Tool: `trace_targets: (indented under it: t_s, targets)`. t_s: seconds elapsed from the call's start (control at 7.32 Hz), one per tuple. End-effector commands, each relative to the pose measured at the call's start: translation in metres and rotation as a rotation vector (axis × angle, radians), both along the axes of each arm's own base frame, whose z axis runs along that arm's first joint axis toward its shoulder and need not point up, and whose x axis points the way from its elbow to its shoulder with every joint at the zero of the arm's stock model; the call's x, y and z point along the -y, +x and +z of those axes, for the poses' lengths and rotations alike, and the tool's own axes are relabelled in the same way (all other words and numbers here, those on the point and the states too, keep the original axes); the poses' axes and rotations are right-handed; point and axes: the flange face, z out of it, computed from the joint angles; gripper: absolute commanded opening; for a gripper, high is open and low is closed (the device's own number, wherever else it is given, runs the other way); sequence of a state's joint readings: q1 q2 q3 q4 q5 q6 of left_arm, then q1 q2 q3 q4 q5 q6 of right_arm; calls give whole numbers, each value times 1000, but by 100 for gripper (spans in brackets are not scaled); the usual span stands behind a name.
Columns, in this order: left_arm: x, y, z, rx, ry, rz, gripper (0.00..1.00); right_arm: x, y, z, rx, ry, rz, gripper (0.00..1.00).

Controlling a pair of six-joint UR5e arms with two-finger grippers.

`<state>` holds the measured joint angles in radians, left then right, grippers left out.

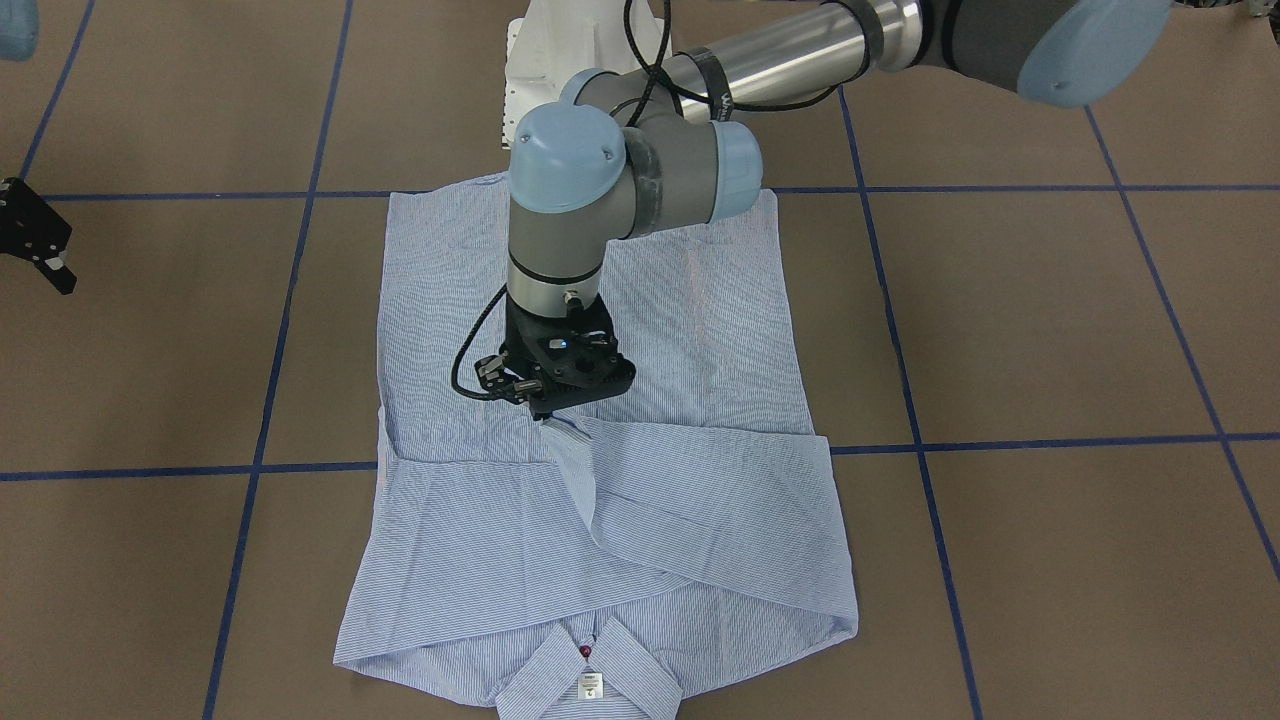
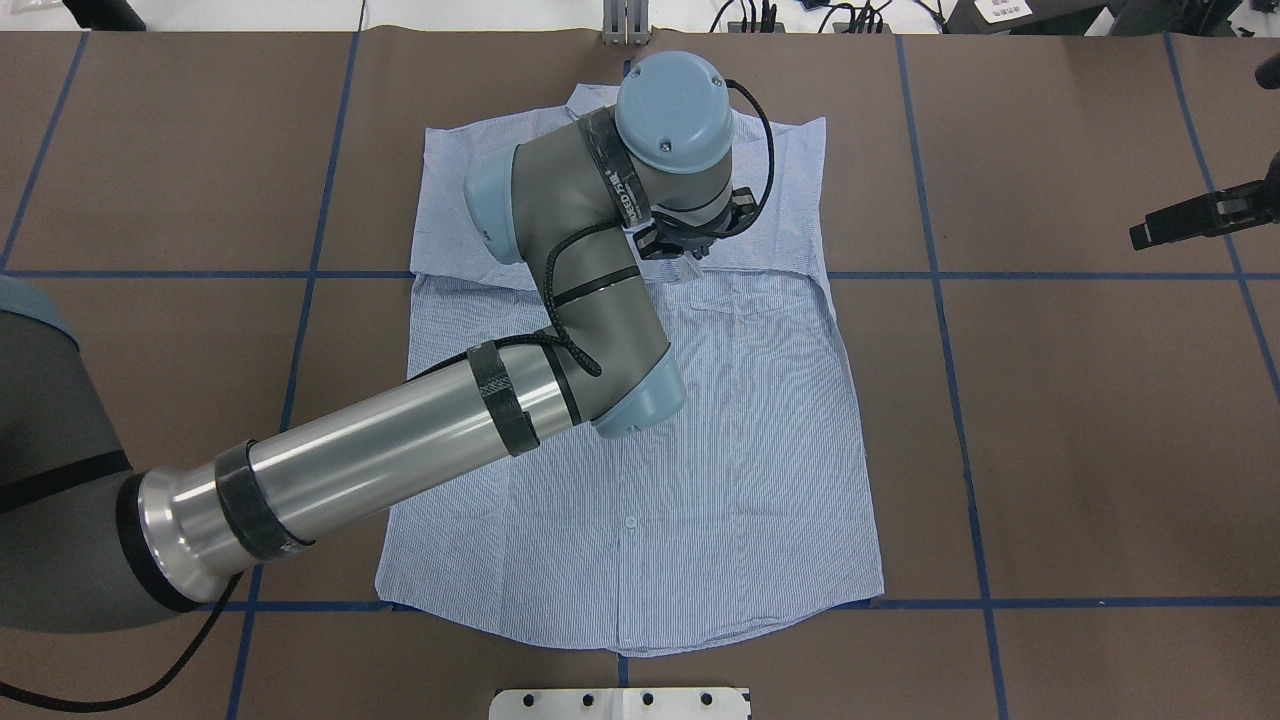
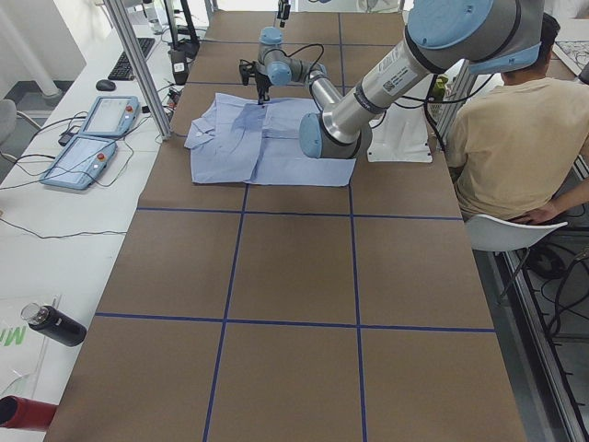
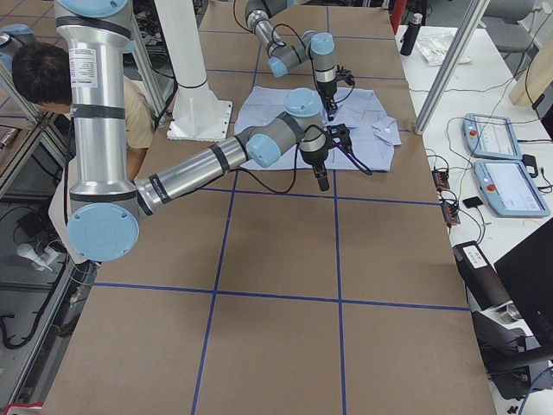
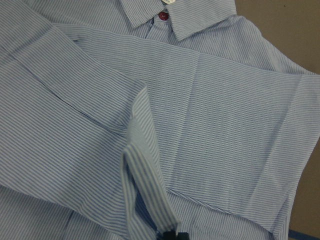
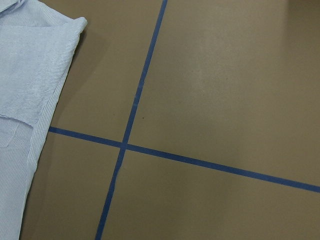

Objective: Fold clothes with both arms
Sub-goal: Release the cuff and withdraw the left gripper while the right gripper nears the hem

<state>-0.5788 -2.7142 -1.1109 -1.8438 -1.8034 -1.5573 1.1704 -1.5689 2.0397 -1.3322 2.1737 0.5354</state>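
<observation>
The striped shirt (image 1: 700, 330) lies flat on the brown table, collar (image 1: 590, 680) at the far end from the robot, both sleeves folded across the chest. My left gripper (image 1: 545, 408) points straight down over the shirt's middle. It is shut on the cuff end of one folded sleeve (image 1: 575, 470) and holds it slightly lifted. The left wrist view shows that cuff (image 5: 145, 195) running into the dark fingertips (image 5: 170, 235). From overhead the left wrist (image 2: 670, 110) hides the fingers. My right gripper (image 1: 45, 265) hangs off to the side of the shirt, clear of it (image 2: 1145, 235), open and empty.
Blue tape lines (image 1: 1000, 445) cross the table in a grid. The white pedestal base (image 1: 560, 60) stands at the robot's edge. A seated person (image 3: 506, 138) is beside the table. Control tablets (image 3: 92, 138) and a bottle (image 3: 55, 324) lie on the white side bench.
</observation>
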Motion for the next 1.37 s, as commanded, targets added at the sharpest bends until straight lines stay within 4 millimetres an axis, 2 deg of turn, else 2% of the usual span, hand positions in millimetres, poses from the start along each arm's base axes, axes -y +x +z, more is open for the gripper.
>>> trace_targets:
  t_s: [0.0,0.14,0.41,0.55,0.68,0.82,0.96,1.09,1.23]
  targets:
    - [-13,33,-1,-25,36,-8,42,1,0,1,0,-1,0,100]
    - [-18,46,-3,-37,62,-2,99,2,-1,3,-2,-5,0,100]
    - [-33,50,-39,-77,86,18,100,6,-3,3,1,-15,6,100]
    - [-35,48,-42,-78,107,36,100,7,-5,-4,22,-40,37,100]
    - [-34,43,-33,-42,168,51,100,3,-30,-19,75,-67,58,100]
    - [-45,20,-34,-28,228,85,100,-8,-65,-33,140,-71,96,100]
    - [-62,-11,-24,-9,268,114,100,-28,-110,-51,178,-77,127,100]
    - [-87,-54,20,-29,291,110,100,-57,-153,-71,198,-88,150,100]
    - [-121,-101,65,-30,357,150,100,-94,-193,-84,210,-88,174,100]
